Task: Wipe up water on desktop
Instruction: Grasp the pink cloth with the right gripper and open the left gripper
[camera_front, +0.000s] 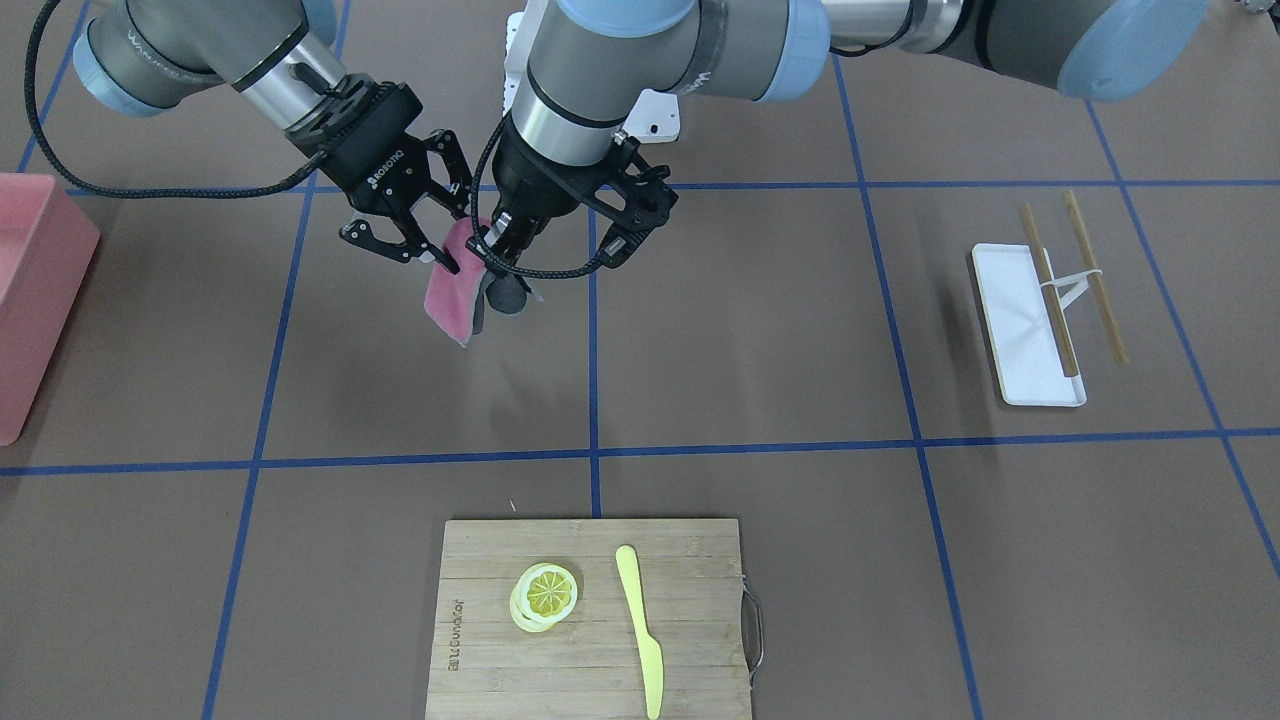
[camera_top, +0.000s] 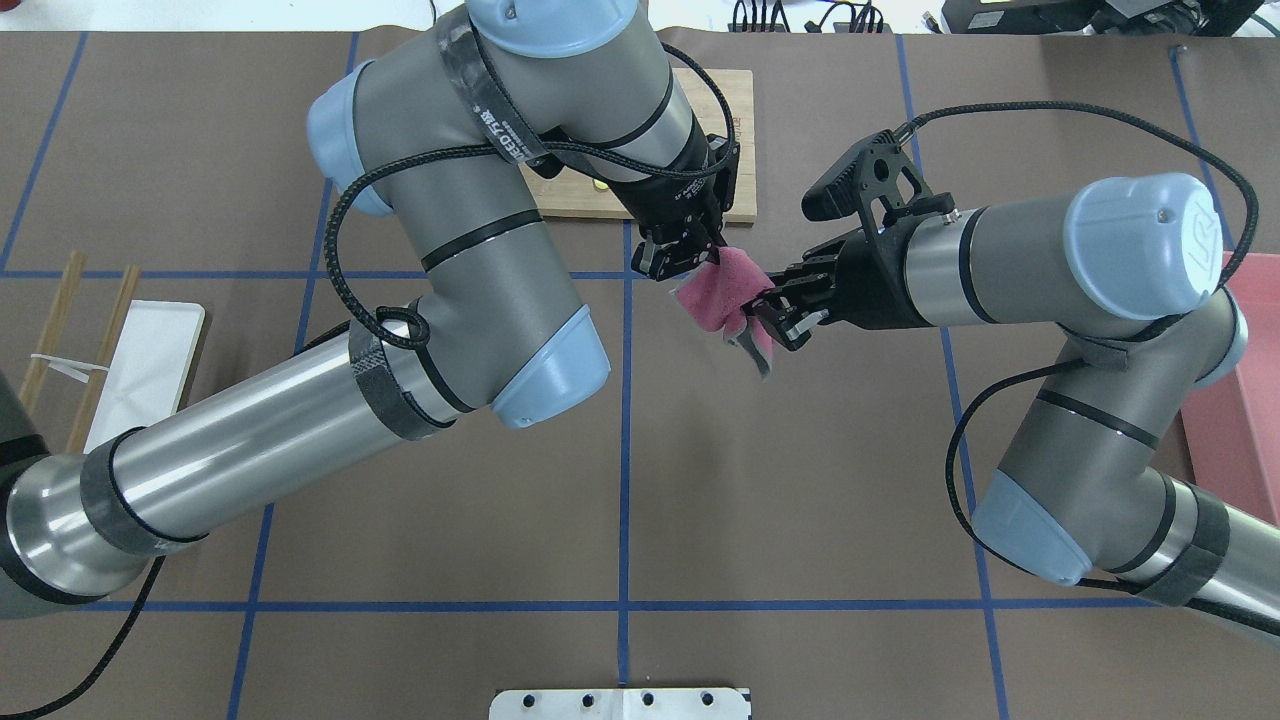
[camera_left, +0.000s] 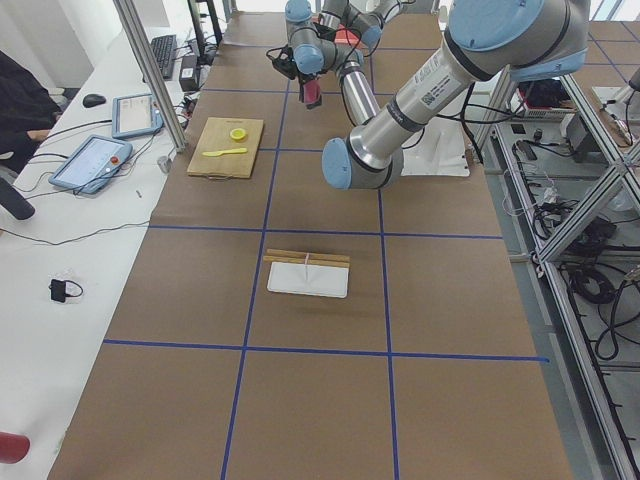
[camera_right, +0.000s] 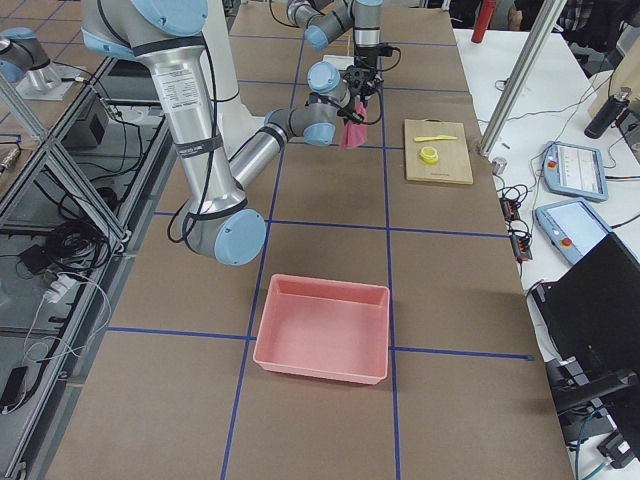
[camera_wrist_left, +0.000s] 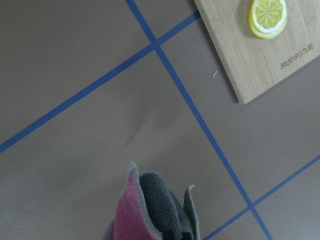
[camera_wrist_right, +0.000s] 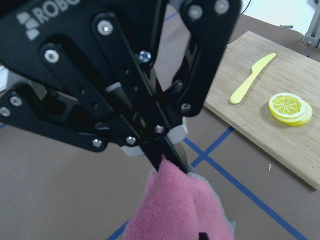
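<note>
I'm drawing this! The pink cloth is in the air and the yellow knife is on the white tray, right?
No. The yellow knife lies on the bamboo cutting board, as the front-facing view shows. The pink cloth is in the air.

Big flat matte brown desktop (camera_front: 760, 330), lying level, split by thin blue tape lines into a grid of large rectangles. Plain and even in colour across the whole stretch. Then a pink cloth (camera_front: 450, 292) with grey backing, folded over and bunched up, hanging in the air above the brown surface close to a tape crossing, not touching it
</note>
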